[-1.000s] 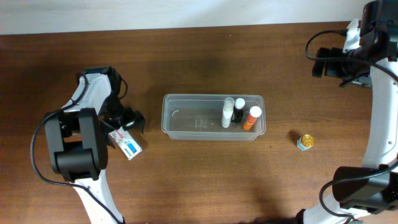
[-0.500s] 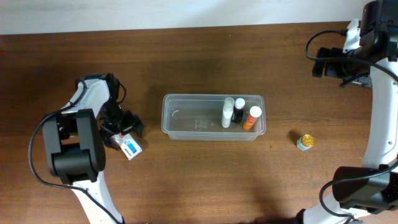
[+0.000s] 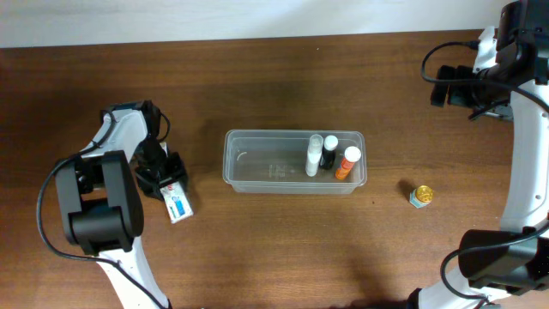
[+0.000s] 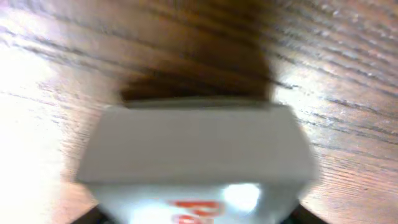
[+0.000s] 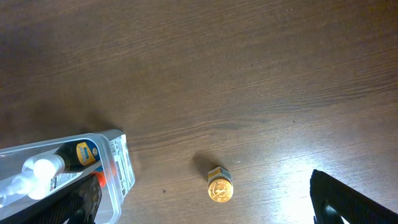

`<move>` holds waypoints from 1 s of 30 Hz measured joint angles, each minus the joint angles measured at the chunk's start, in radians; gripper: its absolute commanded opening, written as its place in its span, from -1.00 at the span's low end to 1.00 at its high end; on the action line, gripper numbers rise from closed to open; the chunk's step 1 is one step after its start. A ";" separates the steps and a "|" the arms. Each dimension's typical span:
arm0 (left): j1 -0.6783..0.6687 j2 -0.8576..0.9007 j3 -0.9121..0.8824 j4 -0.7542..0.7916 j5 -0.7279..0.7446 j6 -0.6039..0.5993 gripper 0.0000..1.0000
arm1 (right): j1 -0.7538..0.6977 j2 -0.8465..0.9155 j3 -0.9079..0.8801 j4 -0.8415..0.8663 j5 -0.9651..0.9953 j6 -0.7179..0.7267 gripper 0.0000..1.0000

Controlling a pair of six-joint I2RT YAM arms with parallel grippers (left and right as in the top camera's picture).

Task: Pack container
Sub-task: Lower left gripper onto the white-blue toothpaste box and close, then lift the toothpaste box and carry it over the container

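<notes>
left arm [image 3: 99, 202]: white links, black joints | right arm [image 3: 520, 163]: same | cables [image 3: 428, 58]: black loops

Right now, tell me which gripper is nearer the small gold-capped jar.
Right. The right gripper hovers behind the jar; the left gripper sits far across the container, at the white box.

I see the container [image 3: 257, 168] as a clear plastic rectangular tub with rounded corners and a rim, sitting upright with its top open and its long side running across the table. It lies between my two grippers, well apart from the left gripper [image 3: 163, 178] and from the right gripper [image 3: 439, 92], touching neither. Three small bottles [image 3: 329, 154] stand side by side inside, packed at the end nearer the right gripper; one has an orange body, and all have white caps
</notes>
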 measured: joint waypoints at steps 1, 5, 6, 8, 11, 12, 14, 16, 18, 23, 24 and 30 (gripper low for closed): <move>0.000 -0.001 0.000 0.003 -0.003 0.006 -0.04 | 0.000 0.000 0.000 0.000 0.000 0.001 0.97; 0.001 -0.003 0.000 0.010 -0.008 0.014 -0.09 | 0.000 0.000 0.000 0.000 0.000 0.001 0.97; 0.001 -0.003 0.000 0.010 -0.008 0.016 -0.09 | 0.000 0.000 0.000 0.000 0.000 0.000 0.97; 0.001 -0.003 0.000 0.010 -0.009 0.018 -0.10 | 0.000 0.000 0.000 0.000 0.000 0.000 0.97; 0.001 -0.003 0.000 0.010 -0.011 0.030 -0.10 | 0.000 0.000 0.000 0.000 0.000 0.001 0.97; 0.001 -0.003 0.002 0.007 -0.012 0.040 -0.10 | 0.000 0.000 0.000 0.000 0.000 0.001 0.97; 0.001 -0.003 0.013 0.008 -0.017 0.064 -0.10 | 0.000 0.000 0.000 0.000 0.000 0.000 0.97; 0.001 0.001 0.055 -0.001 -0.023 0.102 -0.10 | 0.000 0.000 0.000 0.000 0.000 0.000 0.96; 0.001 0.005 0.126 -0.020 -0.027 0.143 -0.10 | 0.000 0.000 0.000 0.000 0.000 0.001 0.97; -0.001 0.006 0.378 -0.081 -0.032 0.289 -0.09 | 0.000 0.000 0.000 0.000 0.000 0.000 0.97; -0.003 0.006 0.437 -0.089 -0.031 0.326 -0.09 | 0.000 0.000 0.000 0.000 0.000 0.001 0.97; -0.049 0.006 0.663 -0.106 -0.011 0.555 -0.07 | 0.000 0.000 0.000 0.000 0.000 0.001 0.97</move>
